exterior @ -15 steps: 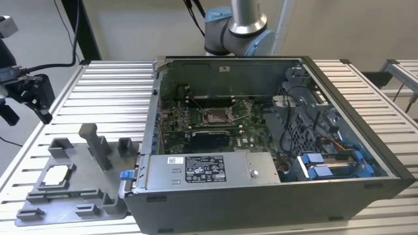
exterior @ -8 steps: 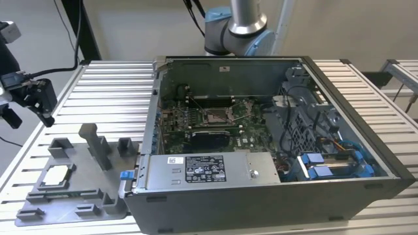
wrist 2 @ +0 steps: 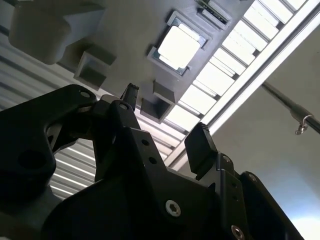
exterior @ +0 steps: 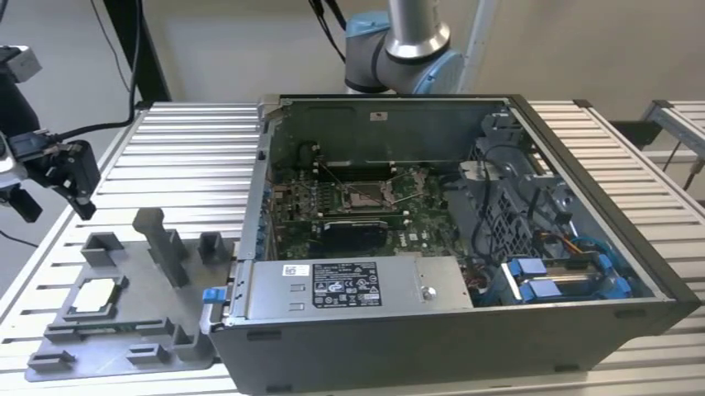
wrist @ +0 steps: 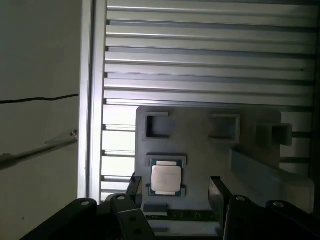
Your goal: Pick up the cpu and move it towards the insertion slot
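Closest to the lens in both wrist views stands the black pincer (wrist: 174,179), its two fingers (wrist: 219,192) spread wide with nothing held between them. Beyond the fingertips lies the cpu (wrist: 166,179), silvery face up, seated in a square recess of the grey tray (wrist: 200,150). In the first wrist view the chip lines up with the gap between the fingers, nearer to one finger than the other. The pincer does not touch it. In the second wrist view the cpu (wrist 2: 179,46) shows bright in its recess, past the open pincer (wrist 2: 165,107).

From the exterior view, the pincer (exterior: 58,198) hangs at the exterior view's left edge above the ribbed metal counter (exterior: 187,157). The cpu (exterior: 94,295) rests on the tray (exterior: 132,351), apart from the pincer with air between them.

On the exterior view's right of the tray sits an open computer case (exterior: 441,346). Inside it, the insertion slot (exterior: 361,196) shows a shiny frame around a dark centre, set into the green circuit board (exterior: 418,227), well apart from the cpu.

As for writing, the silver power supply (exterior: 441,285) carries a black label (exterior: 345,285) with white print and small marks, and a smaller white sticker (exterior: 295,270) sits just beside it. Any marking on the cpu's face cannot be made out.
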Available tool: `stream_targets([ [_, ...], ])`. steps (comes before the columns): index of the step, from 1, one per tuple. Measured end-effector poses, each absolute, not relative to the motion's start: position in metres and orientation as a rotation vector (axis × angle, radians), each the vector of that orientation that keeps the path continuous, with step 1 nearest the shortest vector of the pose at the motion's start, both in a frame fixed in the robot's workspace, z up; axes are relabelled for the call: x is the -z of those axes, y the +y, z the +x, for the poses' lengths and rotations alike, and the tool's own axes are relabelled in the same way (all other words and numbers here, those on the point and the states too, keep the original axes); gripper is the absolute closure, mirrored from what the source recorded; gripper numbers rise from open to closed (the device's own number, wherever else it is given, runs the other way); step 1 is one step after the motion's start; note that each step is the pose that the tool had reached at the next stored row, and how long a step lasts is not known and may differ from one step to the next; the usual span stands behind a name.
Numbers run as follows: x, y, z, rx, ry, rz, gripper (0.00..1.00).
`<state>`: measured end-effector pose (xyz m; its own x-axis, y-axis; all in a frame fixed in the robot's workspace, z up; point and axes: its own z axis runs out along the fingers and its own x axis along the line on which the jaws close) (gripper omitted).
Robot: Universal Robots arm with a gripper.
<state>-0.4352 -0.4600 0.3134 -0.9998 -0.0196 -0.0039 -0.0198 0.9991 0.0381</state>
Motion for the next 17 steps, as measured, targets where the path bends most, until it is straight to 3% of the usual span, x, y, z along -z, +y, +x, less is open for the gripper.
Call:
stream_targets([
  [17, -0.301, -0.46, -0.435, -0.06, 3.137, -0.031, 0.0],
])
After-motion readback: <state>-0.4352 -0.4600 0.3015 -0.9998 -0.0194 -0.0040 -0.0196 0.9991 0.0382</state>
